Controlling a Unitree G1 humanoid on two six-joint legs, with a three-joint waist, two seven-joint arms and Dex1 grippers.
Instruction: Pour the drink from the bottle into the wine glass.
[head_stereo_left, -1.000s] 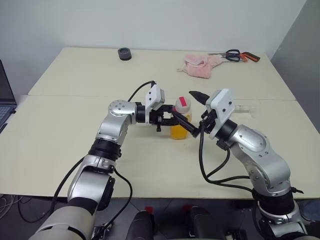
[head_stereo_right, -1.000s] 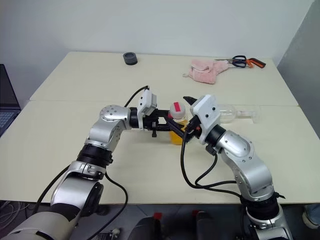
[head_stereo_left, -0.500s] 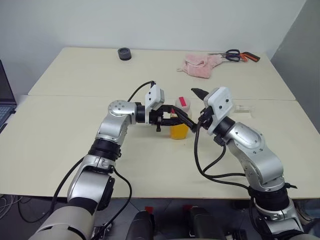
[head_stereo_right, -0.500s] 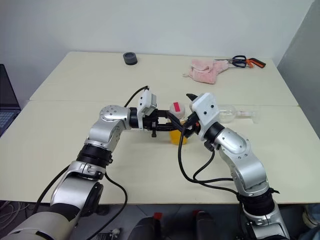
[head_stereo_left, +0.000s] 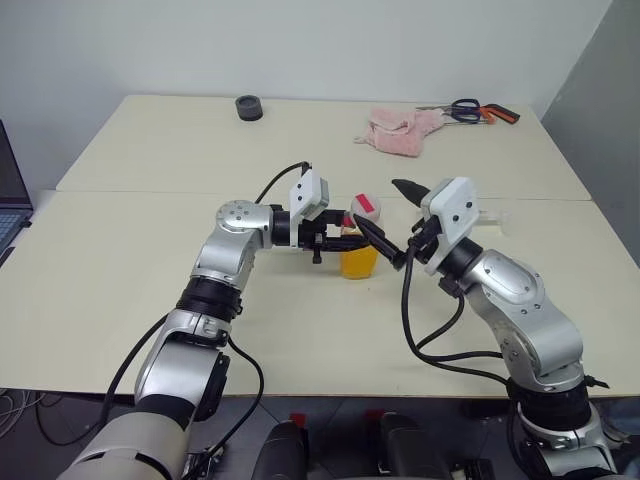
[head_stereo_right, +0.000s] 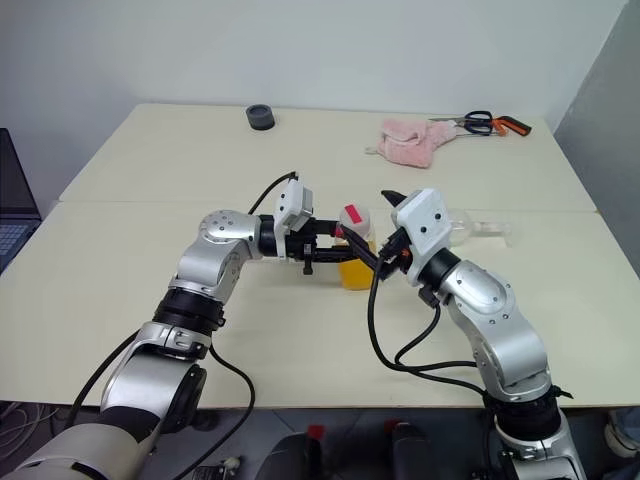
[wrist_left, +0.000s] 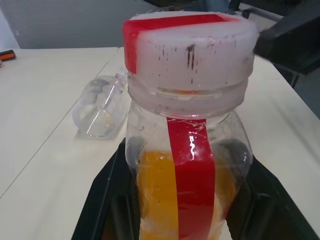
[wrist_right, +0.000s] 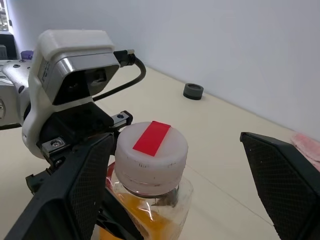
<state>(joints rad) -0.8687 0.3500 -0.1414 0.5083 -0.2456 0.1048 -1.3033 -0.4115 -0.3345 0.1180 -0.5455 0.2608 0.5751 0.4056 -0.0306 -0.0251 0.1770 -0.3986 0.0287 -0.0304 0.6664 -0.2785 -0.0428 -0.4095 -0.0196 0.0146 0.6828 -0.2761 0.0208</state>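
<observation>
Orange drink (wrist_left: 152, 195) is sitting in the lower half of the bottle (head_stereo_left: 360, 245), which is standing upright on the table (head_stereo_left: 130, 290) with its cap (wrist_right: 151, 150) on; none of it is showing in the wine glass (wrist_left: 100, 107), which is lying on its side to the right of the bottle, behind the right gripper; pouring is therefore not yet begun.

Left gripper (head_stereo_left: 345, 238) is clamping the bottle's body from the side, fingers closed on the plastic; right gripper (wrist_right: 185, 195) is standing with its fingers spread wide on either side of the cap, one finger (wrist_left: 290, 35) touching or almost touching its rim, nothing gripped. Judging by this, the cap removal is the step in hand; uncapping, righting the glass and tipping the bottle are all remaining.

Table is pale cream, made of two tops butted together with a seam running across; a black round object (head_stereo_left: 249, 107), a pink cloth (head_stereo_left: 400, 130) and scissors (head_stereo_left: 478, 111) are lying near its far edge, well apart from the work; a plain white wall is standing behind.
</observation>
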